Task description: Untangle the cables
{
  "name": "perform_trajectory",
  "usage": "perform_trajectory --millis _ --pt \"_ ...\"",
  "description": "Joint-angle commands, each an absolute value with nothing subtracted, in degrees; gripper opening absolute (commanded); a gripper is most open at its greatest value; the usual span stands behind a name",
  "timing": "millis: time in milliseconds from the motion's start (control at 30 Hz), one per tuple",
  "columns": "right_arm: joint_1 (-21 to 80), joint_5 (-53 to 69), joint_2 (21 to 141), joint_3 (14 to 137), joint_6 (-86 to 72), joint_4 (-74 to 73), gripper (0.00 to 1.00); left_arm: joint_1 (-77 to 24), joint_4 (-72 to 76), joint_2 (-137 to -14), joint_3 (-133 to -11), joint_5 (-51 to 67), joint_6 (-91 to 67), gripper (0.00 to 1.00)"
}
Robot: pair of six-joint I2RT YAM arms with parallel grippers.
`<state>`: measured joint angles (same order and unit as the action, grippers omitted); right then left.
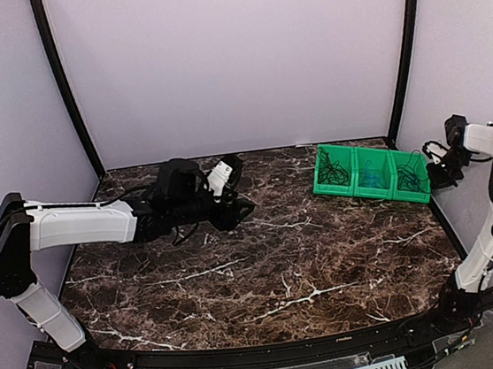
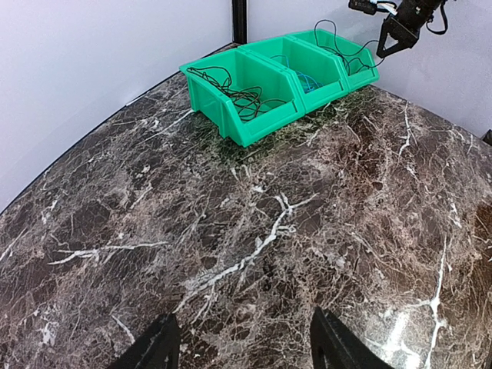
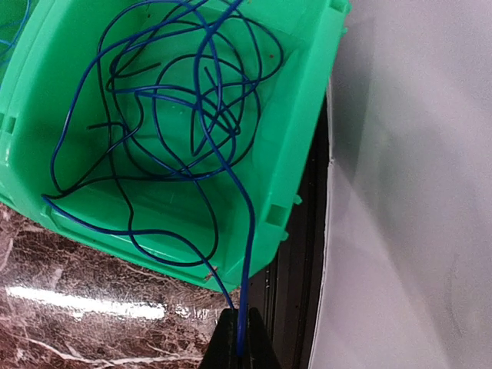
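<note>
The dark marble table [image 1: 265,271] carries a green three-compartment bin [image 1: 367,190] at its far right corner. The left gripper [image 2: 246,350] hovers over bare marble, well apart from the bin, its jaws wide and holding nothing. The cables [image 3: 177,115], thin blue and black loops, lie tangled in the bin's rightmost compartment, with more strands in the other two. The right gripper [image 3: 238,350] is pinched tight on one blue cable [image 3: 250,246] that runs out over the bin's wall
</note>
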<state>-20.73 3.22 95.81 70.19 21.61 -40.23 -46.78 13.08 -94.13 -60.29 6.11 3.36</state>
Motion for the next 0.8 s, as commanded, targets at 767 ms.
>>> perform_trajectory --millis 767 --pt "-17.22 5.42 101.0 78.28 19.83 -37.54 0.23 -47.02 12.53 -93.07 -61.36 8.53 3.3 0.61"
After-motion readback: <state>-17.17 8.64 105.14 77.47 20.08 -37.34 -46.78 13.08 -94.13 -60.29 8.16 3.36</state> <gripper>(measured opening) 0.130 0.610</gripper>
